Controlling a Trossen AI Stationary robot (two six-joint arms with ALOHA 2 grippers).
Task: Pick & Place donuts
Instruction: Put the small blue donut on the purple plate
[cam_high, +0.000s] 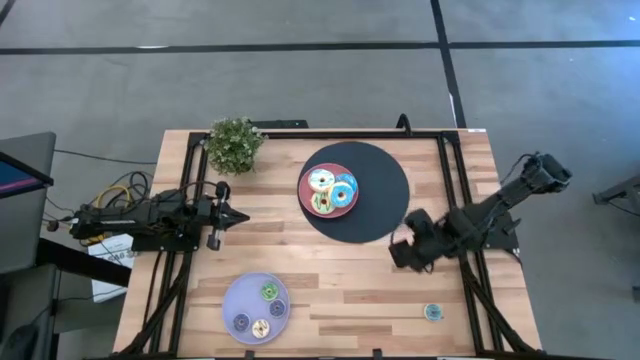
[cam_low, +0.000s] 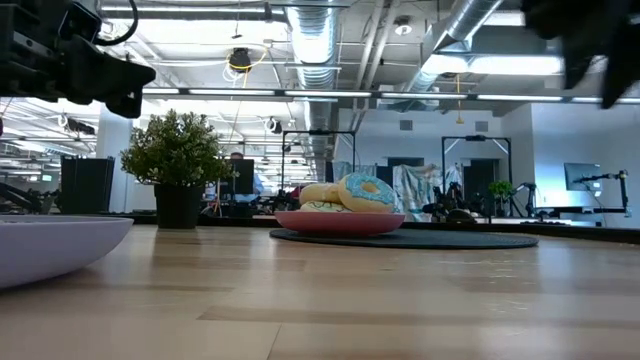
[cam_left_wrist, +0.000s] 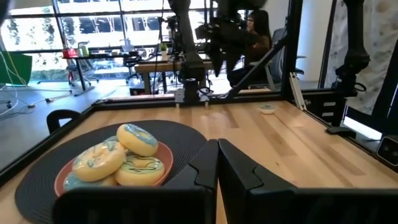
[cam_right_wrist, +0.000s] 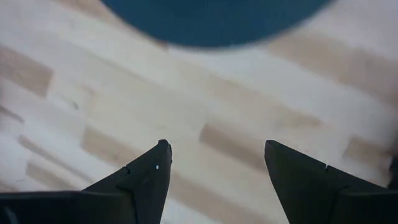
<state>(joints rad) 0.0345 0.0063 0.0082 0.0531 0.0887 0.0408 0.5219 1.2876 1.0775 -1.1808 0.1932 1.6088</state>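
Several bigger donuts (cam_high: 330, 191) are piled on a pink plate (cam_high: 305, 195), which stands on a dark round mat (cam_high: 380, 210); the left wrist view shows the donuts (cam_left_wrist: 118, 158) too. Several coin-sized donuts (cam_high: 269, 291) lie on a lavender plate (cam_high: 232, 298) near the front left. One small blue-iced donut (cam_high: 432, 312) lies on the bare wood at the front right. My right gripper (cam_right_wrist: 214, 165) hangs open above bare wood beside the mat's near right edge, pointing steeply down, with nothing between its fingers. My left gripper (cam_left_wrist: 217, 155) rests shut and level at the table's left side.
A potted plant (cam_high: 235, 145) stands at the far left corner. A black frame rail (cam_high: 452, 180) runs along the table's sides. Bare wood lies between the mat and the lavender plate. Beyond the table is a room with desks and a seated person (cam_left_wrist: 258, 34).
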